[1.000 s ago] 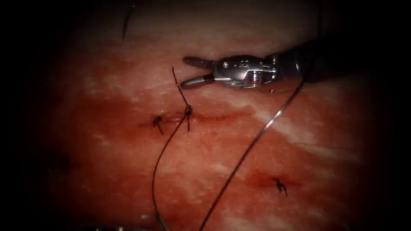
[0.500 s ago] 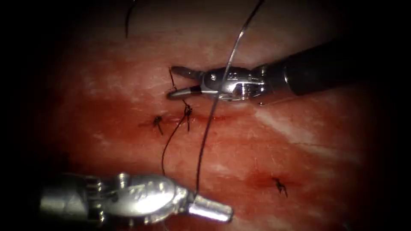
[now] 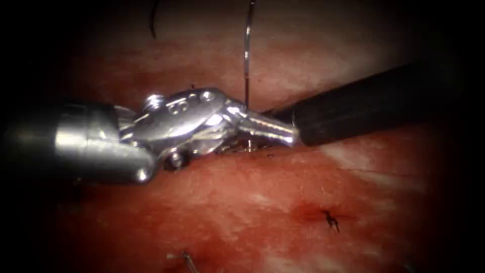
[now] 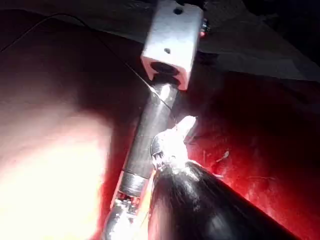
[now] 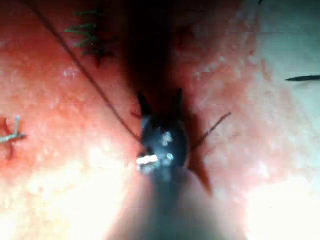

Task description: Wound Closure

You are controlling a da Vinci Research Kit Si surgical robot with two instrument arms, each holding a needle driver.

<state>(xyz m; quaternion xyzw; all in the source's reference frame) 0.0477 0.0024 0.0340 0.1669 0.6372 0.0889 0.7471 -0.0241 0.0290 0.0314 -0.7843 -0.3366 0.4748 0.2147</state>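
My left tool [image 3: 285,134] reaches in from the left across the middle of the tissue [image 3: 283,202]. Its jaws are shut on the thread [image 3: 247,55], which rises straight up from them. The tool covers the knotted stitches on the cut. My right tool's dark shaft [image 3: 364,103] comes in from the right and its tip is hidden behind the left jaws. In the right wrist view the right tool [image 5: 160,102] stands just over the tissue with its two jaws apart and nothing between them. A thread [image 5: 85,75] runs past it, and a short thread end [image 5: 212,127] lies beside it.
A tied stitch [image 3: 331,220] sits on the tissue at the lower right. A loose thread end [image 3: 187,260] lies at the bottom edge and a dark strand [image 3: 154,20] at the top. Red fluid wets the tissue around the cut.
My left tool rose from the bottom edge to the cut, carrying its thread up and over the knotted stitches. The right tool's jaws are now hidden behind it.
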